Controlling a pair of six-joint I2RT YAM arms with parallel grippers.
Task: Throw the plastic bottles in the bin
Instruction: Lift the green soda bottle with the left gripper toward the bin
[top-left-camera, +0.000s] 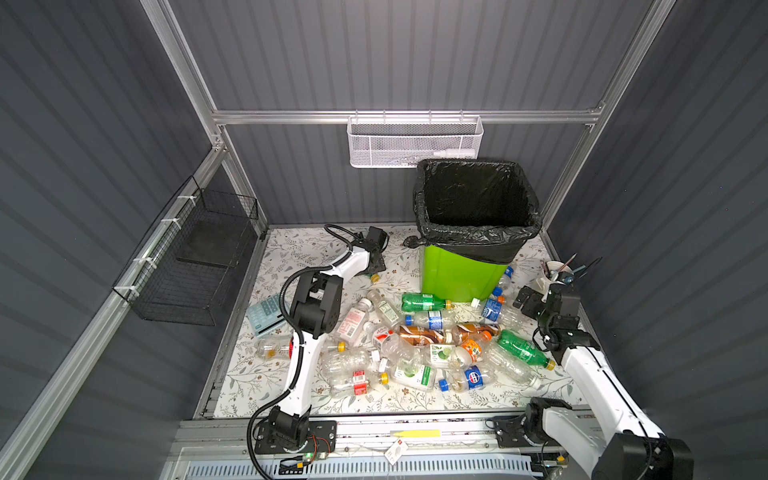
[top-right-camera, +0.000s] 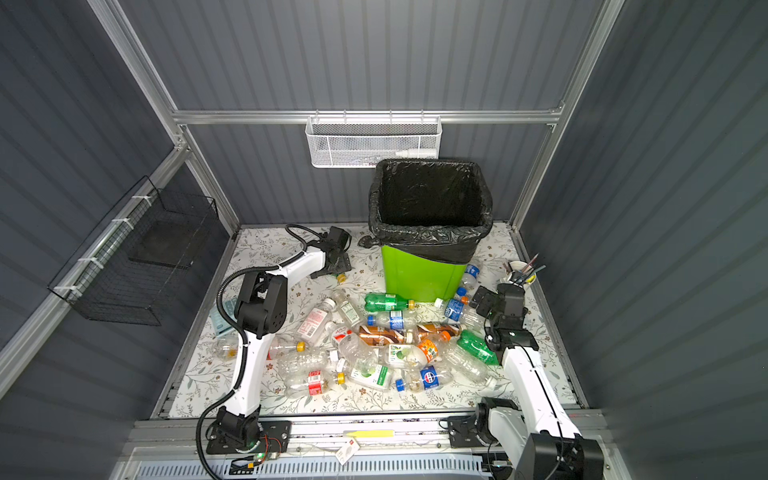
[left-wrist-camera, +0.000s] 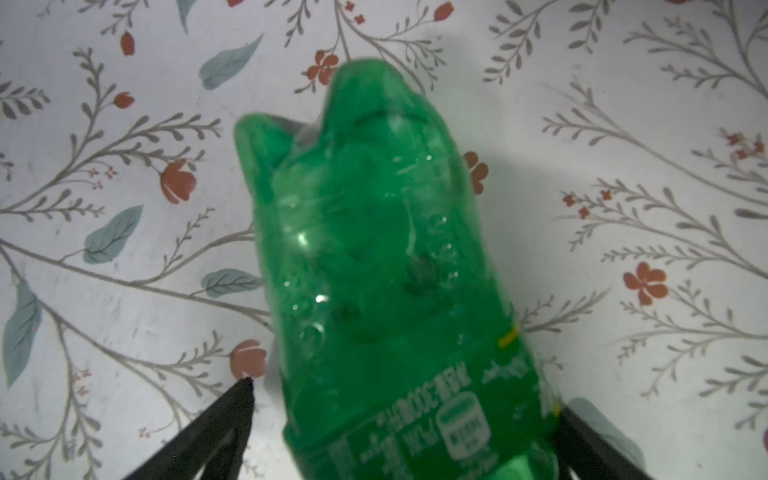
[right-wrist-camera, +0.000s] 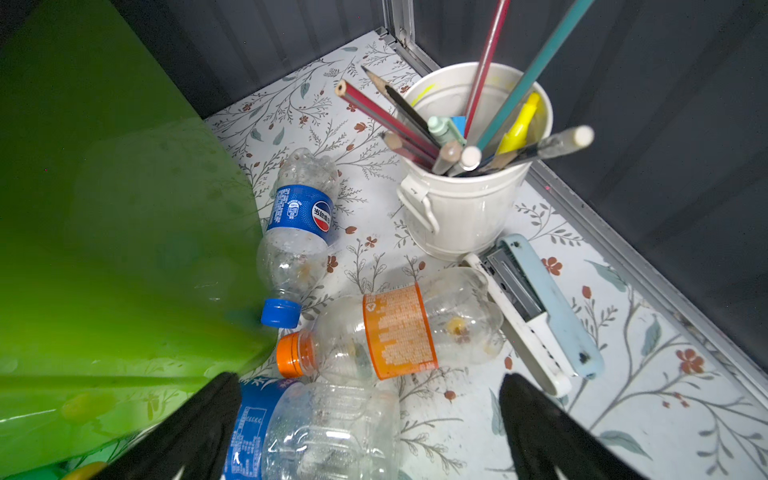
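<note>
In both top views the bin (top-left-camera: 457, 274) (top-right-camera: 419, 274) stands at the back with its black liner open and nothing visible inside. The plastic bottles (top-left-camera: 436, 345) (top-right-camera: 399, 345) lie heaped in front of it. The left gripper (top-left-camera: 376, 266) (top-right-camera: 338, 266) is down on the mat (top-left-camera: 299, 253) left of the bin, over a bottle of which only the yellow cap (top-left-camera: 375, 277) shows. The right gripper (top-left-camera: 524, 300) hangs by the bin's right corner.

In the left wrist view the green bottle (left-wrist-camera: 374, 257) lies lengthwise between the 2 jaws, which stand wide. One is clear of it and the other probably touches at the label. The bottle looks empty, dented and thin-walled, so light, springy and likely slippery. It is best taken gently across the labelled middle.

In the right wrist view the jaws are wide and empty above a blue-labelled clear bottle (right-wrist-camera: 324, 432) beside the bin wall. 2 more bottles lie just beyond it.
</note>
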